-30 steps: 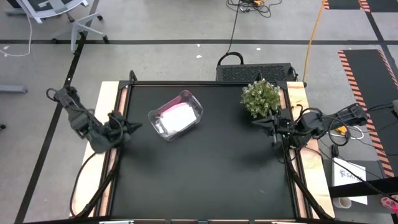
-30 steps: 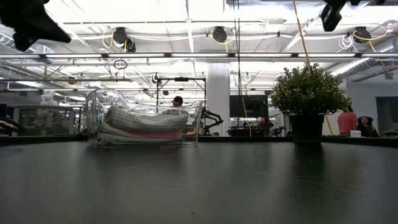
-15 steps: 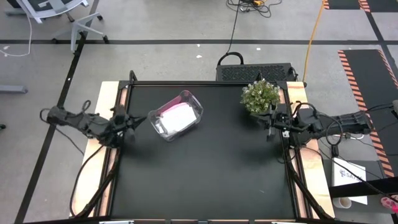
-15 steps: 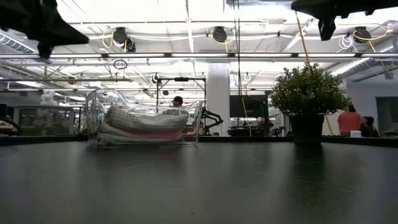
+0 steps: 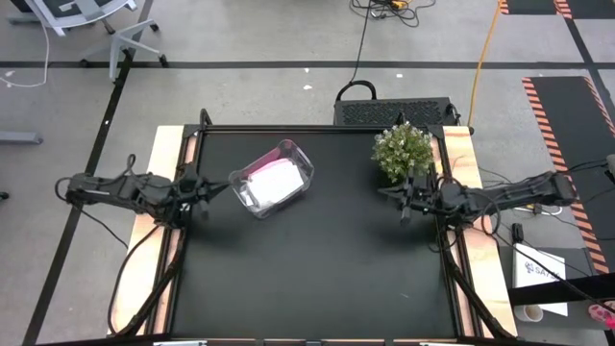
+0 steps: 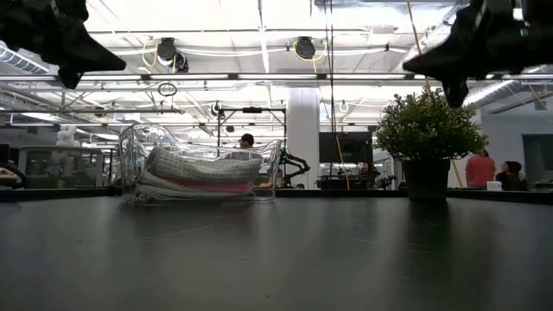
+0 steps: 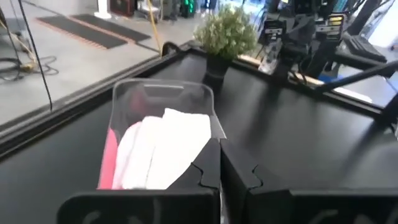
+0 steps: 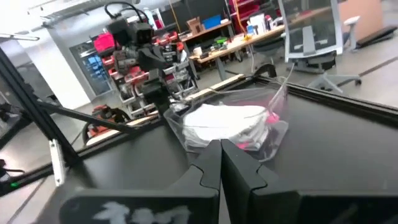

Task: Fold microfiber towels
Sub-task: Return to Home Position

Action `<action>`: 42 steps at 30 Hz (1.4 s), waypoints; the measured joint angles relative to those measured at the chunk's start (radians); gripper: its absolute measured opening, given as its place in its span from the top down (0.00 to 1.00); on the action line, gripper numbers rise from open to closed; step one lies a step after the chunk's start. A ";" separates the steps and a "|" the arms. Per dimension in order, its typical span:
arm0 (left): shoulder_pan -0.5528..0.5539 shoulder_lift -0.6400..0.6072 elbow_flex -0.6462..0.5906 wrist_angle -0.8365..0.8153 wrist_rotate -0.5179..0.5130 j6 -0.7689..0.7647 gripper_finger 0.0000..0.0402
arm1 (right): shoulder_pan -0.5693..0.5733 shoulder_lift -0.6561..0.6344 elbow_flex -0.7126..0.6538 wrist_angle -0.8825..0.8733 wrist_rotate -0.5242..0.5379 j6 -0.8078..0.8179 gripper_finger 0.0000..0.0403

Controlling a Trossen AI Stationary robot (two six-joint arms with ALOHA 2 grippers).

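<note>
From above, I see the towels (image 5: 272, 182) folded and stacked inside the bin (image 5: 306, 173), the white one on top and a strip of the pink towel (image 5: 252, 168) along the far edge. Nothing lies loose on the table (image 5: 317, 259). My left gripper (image 5: 217, 186) hangs just left of the bin, apart from it. The right gripper (image 5: 392, 195) is well to the bin's right, close under the plant (image 5: 403, 149). At table height, the bin (image 6: 130, 147) sits flat with the towels (image 6: 203, 166) layered in it, pink between pale layers. Both grippers are dark shapes well above bin height, the left gripper (image 6: 78, 52) above and left of the bin and the right gripper (image 6: 449, 65) far off to its right. From the left wrist, the left gripper (image 7: 219, 180) has its fingers pressed together with nothing between them, and it looks straight at the bin (image 7: 163, 90) from the near side. From the right wrist, the right gripper (image 8: 221, 165) is likewise closed and empty, with the bin (image 8: 280, 102) some way ahead. I judge the folding and stowing finished and the step in hand to be taking both arms home. That move calls for no grasp. I would draw each arm away from the bin toward its own table side, fingers closed, the right one minding the plant.
</note>
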 joint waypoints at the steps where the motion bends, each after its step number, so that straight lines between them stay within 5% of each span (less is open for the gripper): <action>1: 0.000 0.000 0.010 -0.026 0.003 -0.012 1.00 | 0.007 -0.002 -0.031 0.033 0.016 -0.012 1.00; 11: 0.000 0.000 0.021 -0.231 0.003 -0.192 0.99 | 0.013 -0.126 -0.190 0.128 0.045 -0.049 1.00; 16: 0.000 0.000 0.021 -0.231 -0.060 -0.170 0.95 | 0.013 -0.147 -0.192 0.133 0.040 -0.203 1.00; 42: 0.000 -0.019 0.009 -0.222 -0.086 -0.118 0.92 | 0.013 -0.146 -0.196 0.113 0.036 -0.254 1.00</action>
